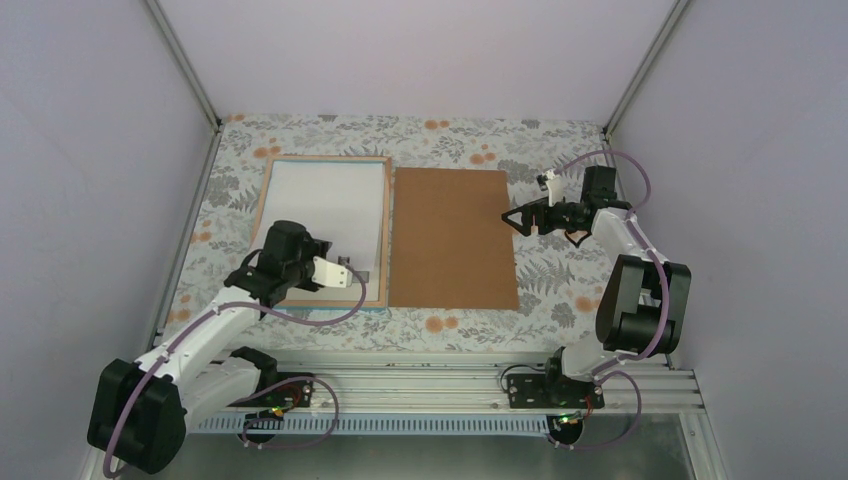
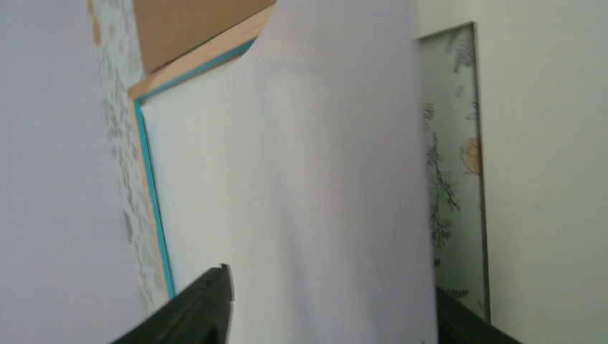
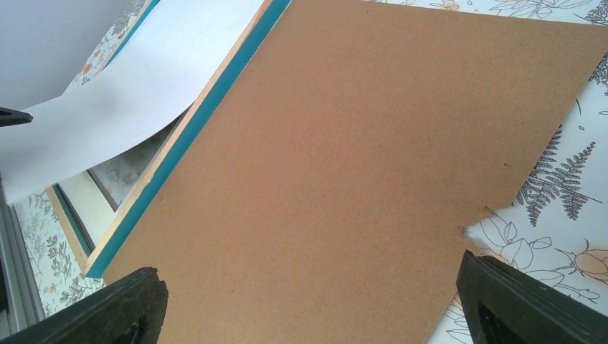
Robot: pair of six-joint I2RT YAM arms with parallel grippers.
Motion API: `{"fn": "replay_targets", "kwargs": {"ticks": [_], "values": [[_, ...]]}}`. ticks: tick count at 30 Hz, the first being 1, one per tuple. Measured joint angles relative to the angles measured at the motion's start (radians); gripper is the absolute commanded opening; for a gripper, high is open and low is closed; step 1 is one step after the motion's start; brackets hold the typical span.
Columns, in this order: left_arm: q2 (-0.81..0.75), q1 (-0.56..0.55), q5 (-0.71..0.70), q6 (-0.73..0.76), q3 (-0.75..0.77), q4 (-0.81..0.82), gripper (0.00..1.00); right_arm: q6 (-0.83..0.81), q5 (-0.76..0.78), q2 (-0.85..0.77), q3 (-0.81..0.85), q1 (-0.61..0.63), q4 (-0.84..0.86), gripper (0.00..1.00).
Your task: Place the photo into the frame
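The frame (image 1: 330, 159) lies flat at the left of the table, with a teal border (image 2: 151, 193) and wood-coloured edges (image 3: 192, 123). Over it lies a plain white sheet (image 1: 325, 200) with no print showing, so the photo's picture side is out of view. The sheet's near end curves up off the frame (image 3: 122, 100). My left gripper (image 1: 355, 272) hovers over the middle of the frame's near part. Its jaws stand apart around the sheet's raised end (image 2: 332, 283). My right gripper (image 1: 525, 215) hangs open, with nothing in it, over the right part of the brown board (image 3: 310, 269).
The brown backing board (image 1: 452, 235) lies flat against the frame's right side. Under the raised sheet a pale mat border (image 3: 86, 199) and glass show inside the frame. A floral cloth (image 1: 560, 290) covers the table. Enclosure walls stand on three sides, and a metal rail (image 1: 430, 385) runs along the near edge.
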Motion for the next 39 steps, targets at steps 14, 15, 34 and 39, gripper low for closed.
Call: {"fn": "replay_targets", "kwargs": {"ticks": [14, 15, 34, 39], "values": [[0.034, 0.000, 0.017, -0.029, 0.048, -0.140, 1.00, 0.000, 0.000, 0.000, 0.000, 0.000, 0.000, 1.00], [0.036, 0.000, 0.021, -0.029, 0.050, -0.145, 1.00, 0.000, 0.000, 0.000, 0.000, 0.000, 0.000, 1.00], [0.008, 0.000, 0.035, -0.052, 0.055, -0.225, 1.00, -0.005, 0.008, 0.000, 0.000, 0.000, -0.004, 1.00], [-0.008, 0.000, 0.019, -0.052, 0.047, -0.224, 1.00, -0.007, 0.008, 0.003, 0.000, 0.000, -0.011, 1.00]]}}
